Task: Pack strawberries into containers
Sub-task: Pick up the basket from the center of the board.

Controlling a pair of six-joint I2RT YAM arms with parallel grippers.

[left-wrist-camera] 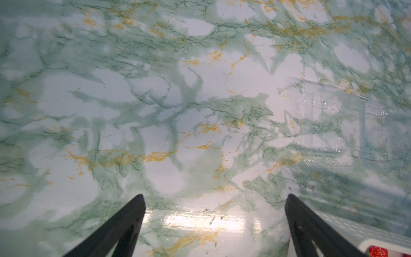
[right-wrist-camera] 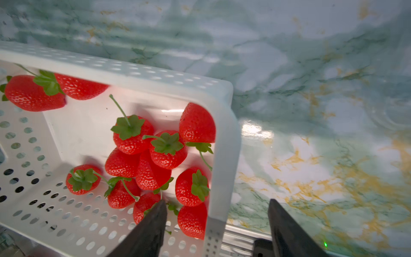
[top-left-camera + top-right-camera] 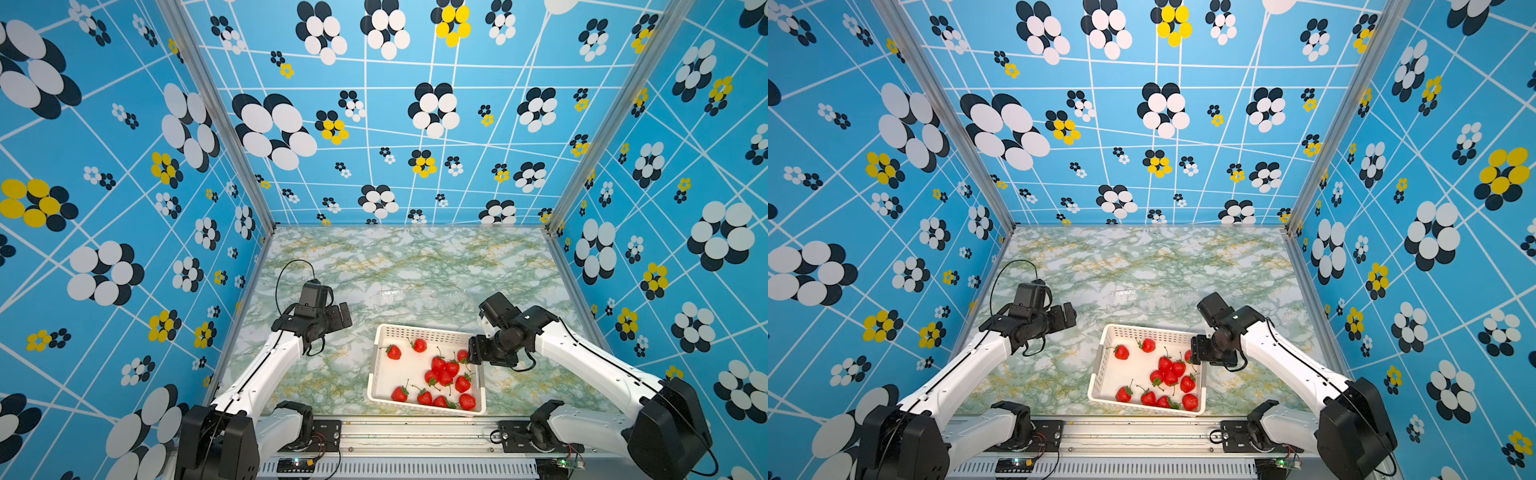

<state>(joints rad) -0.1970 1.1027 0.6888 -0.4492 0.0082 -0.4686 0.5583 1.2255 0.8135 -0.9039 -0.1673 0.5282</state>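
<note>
Here, no fruit is packed yet and both grippers are empty.
The left gripper (image 1: 214,198) hangs wide open over bare table (image 1: 133,111), likely kept clear. The transparent containers (image 1: 342,129) lie empty beyond the white basket (image 3: 419,332). All the strawberries (image 3: 444,374) lie in the basket, some of them just beside the right gripper (image 2: 216,201). Its parted jaws straddle the basket's side wall and grip nothing, probably on their way to a strawberry.
</note>
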